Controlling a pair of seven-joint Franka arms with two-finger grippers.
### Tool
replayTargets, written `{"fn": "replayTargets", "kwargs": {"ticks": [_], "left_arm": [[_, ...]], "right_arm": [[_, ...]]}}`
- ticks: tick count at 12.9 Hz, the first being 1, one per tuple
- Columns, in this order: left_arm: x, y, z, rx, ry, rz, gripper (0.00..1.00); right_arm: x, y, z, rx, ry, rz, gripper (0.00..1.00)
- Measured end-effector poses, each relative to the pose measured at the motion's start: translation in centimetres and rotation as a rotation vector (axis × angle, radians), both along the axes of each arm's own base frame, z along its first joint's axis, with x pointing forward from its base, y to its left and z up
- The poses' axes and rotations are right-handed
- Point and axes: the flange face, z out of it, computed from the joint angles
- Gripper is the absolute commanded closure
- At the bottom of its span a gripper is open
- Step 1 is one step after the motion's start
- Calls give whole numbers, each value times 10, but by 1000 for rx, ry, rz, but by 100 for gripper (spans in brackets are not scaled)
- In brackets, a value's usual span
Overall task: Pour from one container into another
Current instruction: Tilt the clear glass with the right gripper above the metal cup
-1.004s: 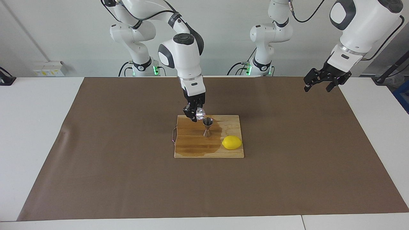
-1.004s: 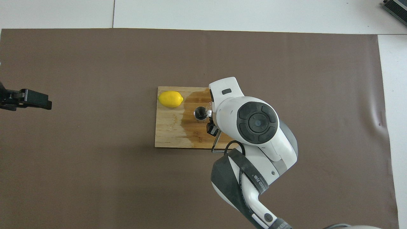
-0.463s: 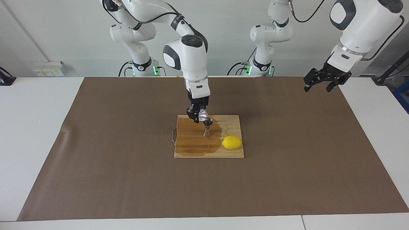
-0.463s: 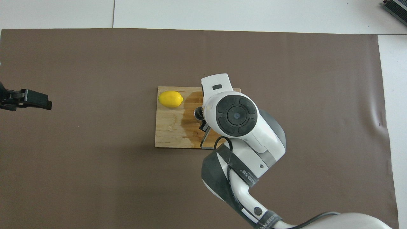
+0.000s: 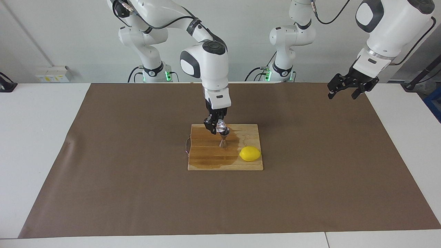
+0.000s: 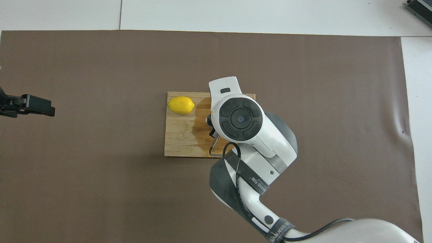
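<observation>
Since a second ago, the small clear squat glass cup (image 5: 221, 127) is being carried by the right gripper (image 5: 216, 126) from beside the small silver hourglass-shaped metal jigger (image 5: 223, 140) to directly over its upper cone, and is being tipped there. The cup is being gripped between the closed fingers. The jigger is being left standing upright on the dark wet patch of the wooden cutting board (image 5: 203, 162), with the yellow lemon (image 5: 250, 153) lying beside it toward the left arm's end. The left gripper (image 5: 344, 89) is being held waiting, jaws spread wide and empty, over the brown table mat (image 5: 137, 193).
</observation>
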Motion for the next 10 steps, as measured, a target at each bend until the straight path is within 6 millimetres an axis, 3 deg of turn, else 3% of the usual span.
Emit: {"fn": "replayTargets", "kwargs": {"ticks": [10], "left_arm": [[0,0,0,0,0,0,0]], "right_arm": [[-2,4,-9,-34,9,16,87]]}}
